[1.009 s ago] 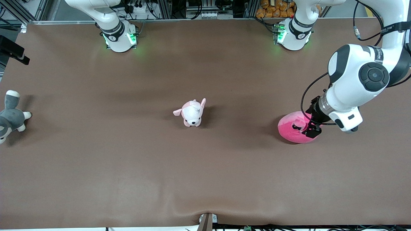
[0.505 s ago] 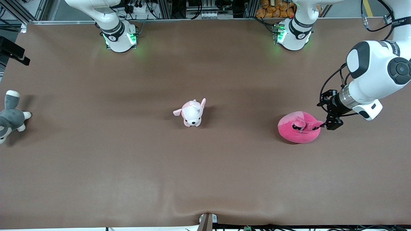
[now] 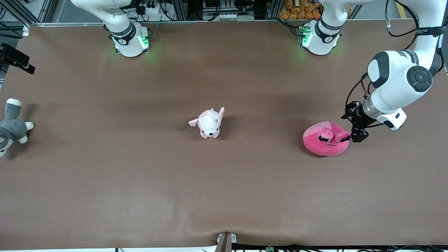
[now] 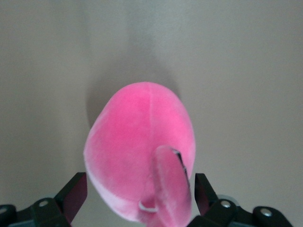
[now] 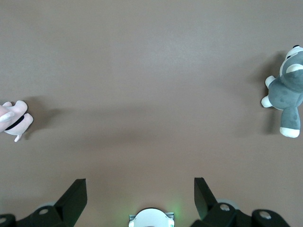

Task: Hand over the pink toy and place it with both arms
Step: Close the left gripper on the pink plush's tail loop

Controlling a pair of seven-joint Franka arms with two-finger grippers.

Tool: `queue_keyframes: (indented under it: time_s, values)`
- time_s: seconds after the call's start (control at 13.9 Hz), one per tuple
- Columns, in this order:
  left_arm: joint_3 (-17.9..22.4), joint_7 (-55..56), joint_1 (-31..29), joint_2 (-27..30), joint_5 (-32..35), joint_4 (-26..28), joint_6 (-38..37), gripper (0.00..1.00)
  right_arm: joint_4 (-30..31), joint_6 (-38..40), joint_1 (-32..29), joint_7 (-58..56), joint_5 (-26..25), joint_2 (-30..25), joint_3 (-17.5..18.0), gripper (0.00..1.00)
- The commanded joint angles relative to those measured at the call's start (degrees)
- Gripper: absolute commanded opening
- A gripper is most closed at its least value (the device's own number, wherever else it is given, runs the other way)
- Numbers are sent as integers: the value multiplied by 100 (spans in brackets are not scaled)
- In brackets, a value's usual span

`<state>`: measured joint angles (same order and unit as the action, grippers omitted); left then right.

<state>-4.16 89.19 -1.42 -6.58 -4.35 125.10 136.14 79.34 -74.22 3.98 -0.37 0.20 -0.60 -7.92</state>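
Observation:
The pink toy (image 3: 325,141), a round hot-pink plush, lies on the brown table toward the left arm's end. My left gripper (image 3: 353,134) is low at the toy's edge on that end's side. In the left wrist view the pink toy (image 4: 142,137) fills the middle, and its floppy ear (image 4: 170,184) reaches into the gap of the open left gripper (image 4: 141,191). Neither finger presses the plush. My right gripper (image 5: 140,189) shows at the left edge of the front view; its wrist view shows it open and empty, high above the table over its own base (image 5: 151,218).
A small pale pink-and-white puppy plush (image 3: 209,123) stands mid-table. A grey-and-white plush (image 3: 10,129) lies at the table edge at the right arm's end. The two arm bases (image 3: 129,38) (image 3: 320,35) stand along the edge farthest from the front camera.
The left gripper came off the top of the pink toy, swung out toward the left arm's end, and has now eased back to the toy's edge. The toy has stayed put.

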Motion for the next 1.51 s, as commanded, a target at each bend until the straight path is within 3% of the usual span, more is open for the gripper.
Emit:
queue_keyframes:
  time_s: [0.0, 0.5, 0.58, 0.65, 0.79, 0.86, 1.15, 1.3, 1.44]
  values:
    - [-49, 54, -104, -185, -101, 32, 403, 100, -6, -5, 24, 55, 50, -19, 10, 100]
    - [-50, 63, -60, -273, -92, 32, 563, 99, -6, -5, 15, 20, 50, 42, 10, 100]
    - [-50, 63, -60, -265, -92, 32, 563, 60, -6, -5, 15, 20, 50, 77, 10, 100]
    - [-50, 54, -51, -264, -92, 32, 563, 38, -6, -5, 15, 20, 50, 104, 10, 100]
    - [-58, 28, -51, -195, -92, 15, 563, 7, -6, -5, 15, 20, 42, 113, 10, 100]
    - [-67, 19, -51, -133, -92, 6, 554, 0, -6, -5, 15, 20, 42, 113, 10, 100]
    - [-111, 54, -69, -19, -92, -55, 492, 0, 3, 12, 15, 20, -55, 314, 10, 100]
    - [-120, 124, -104, 69, -101, -300, 449, 0, -15, 56, -20, 2, -73, 910, 1, 100]
    - [-120, 203, -113, 69, -197, -581, 326, 0, -6, 91, -20, 2, -55, 948, 10, 100]
